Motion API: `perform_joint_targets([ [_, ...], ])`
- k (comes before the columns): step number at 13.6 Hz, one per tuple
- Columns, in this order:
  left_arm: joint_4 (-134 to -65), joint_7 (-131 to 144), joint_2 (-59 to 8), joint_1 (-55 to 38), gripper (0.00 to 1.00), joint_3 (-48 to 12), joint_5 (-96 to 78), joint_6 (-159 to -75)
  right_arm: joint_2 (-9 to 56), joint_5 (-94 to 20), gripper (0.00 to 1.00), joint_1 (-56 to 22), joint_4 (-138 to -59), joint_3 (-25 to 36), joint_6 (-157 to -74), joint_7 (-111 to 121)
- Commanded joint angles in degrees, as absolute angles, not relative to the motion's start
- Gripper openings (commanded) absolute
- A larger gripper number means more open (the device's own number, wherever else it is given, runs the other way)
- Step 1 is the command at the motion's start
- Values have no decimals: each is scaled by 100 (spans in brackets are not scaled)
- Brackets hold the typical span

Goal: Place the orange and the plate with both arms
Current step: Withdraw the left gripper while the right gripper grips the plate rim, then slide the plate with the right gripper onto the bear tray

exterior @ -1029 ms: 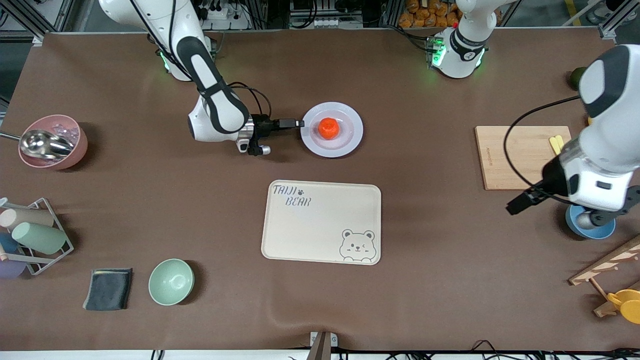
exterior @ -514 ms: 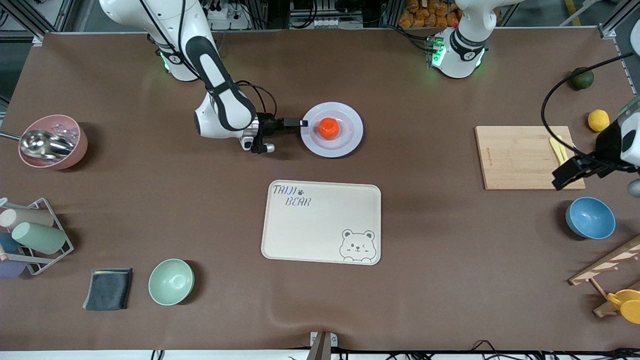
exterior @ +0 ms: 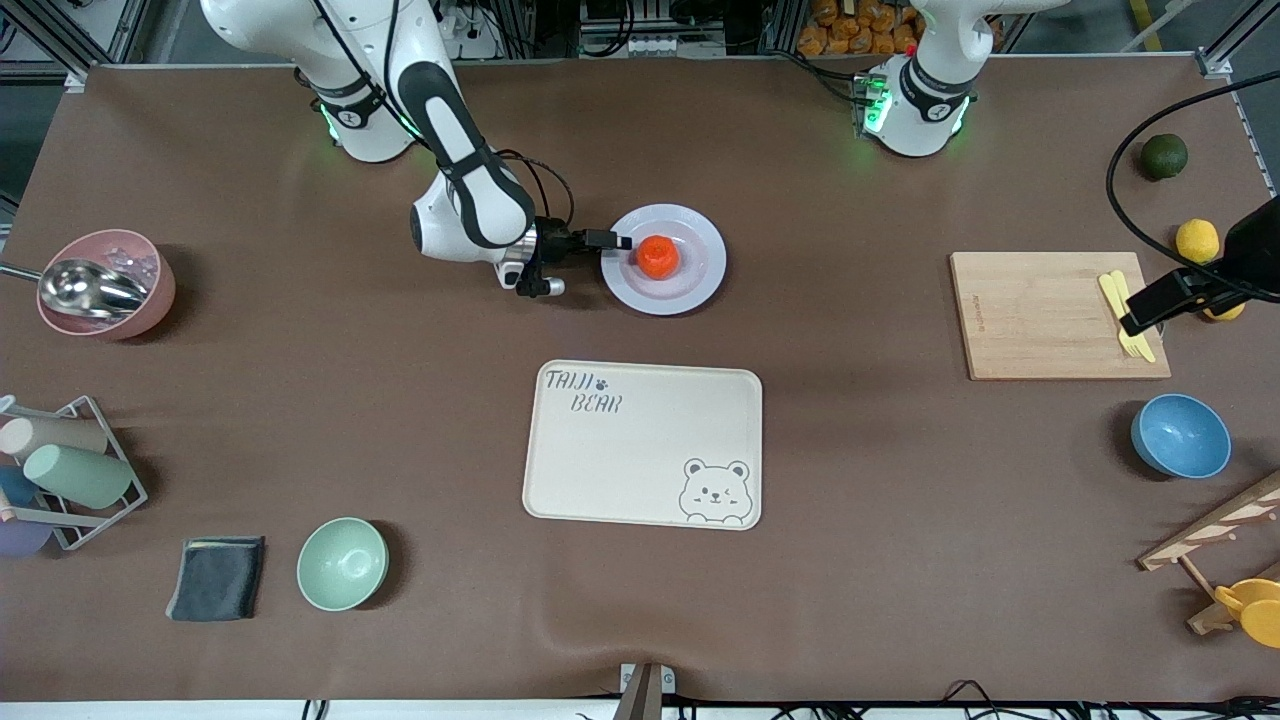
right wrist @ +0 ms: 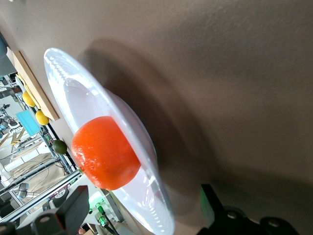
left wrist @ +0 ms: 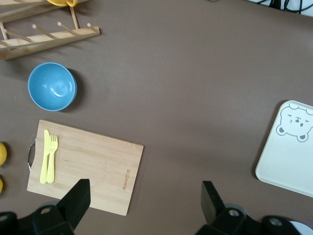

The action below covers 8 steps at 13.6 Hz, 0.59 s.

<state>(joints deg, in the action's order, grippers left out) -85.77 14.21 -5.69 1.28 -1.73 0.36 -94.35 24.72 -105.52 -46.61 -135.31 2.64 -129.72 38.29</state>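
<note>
Orange point(exterior: 658, 257) sits in the middle of the plate point(exterior: 700, 285), and the plate sits flat on the table point(exterior: 860, 480), farther from the front camera than the bear tray point(exterior: 640, 450).

Right gripper point(exterior: 612, 241) comes in low and horizontal at the plate rim on the side toward the right arm's end of the table. Fingers are spread apart with nothing between them; in the right wrist view point(right wrist: 142, 210) both finger stubs stand well apart, with the plate edge point(right wrist: 142, 166) and the orange point(right wrist: 105, 152) between and ahead of them. Cannot tell whether a finger touches the rim.

Left gripper point(exterior: 1150, 305) is up in the air over the cutting board point(exterior: 1040, 315) at the left arm's end of the table, above the yellow cutlery point(exterior: 1115, 290). Left wrist view point(left wrist: 144, 200) shows its fingers wide apart and empty, with the board point(left wrist: 93, 166), the cutlery point(left wrist: 48, 156) and the blue bowl point(left wrist: 52, 86) below. That bowl point(exterior: 1180, 435) sits nearer the front camera than the board.
</note>
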Motion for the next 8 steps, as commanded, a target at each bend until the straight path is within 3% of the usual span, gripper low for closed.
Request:
perform_joint_targets([
  [1,-8763,1318,-448,70,100,-149,-193,-9536,2619,-10819,100,-4711,-13456,299,-12990,4069],
  [8,-8824,1301,-431,70,100,-193,-211,-9449,2707,-11135,100,-4851,-13324,299,-12990,4078],
])
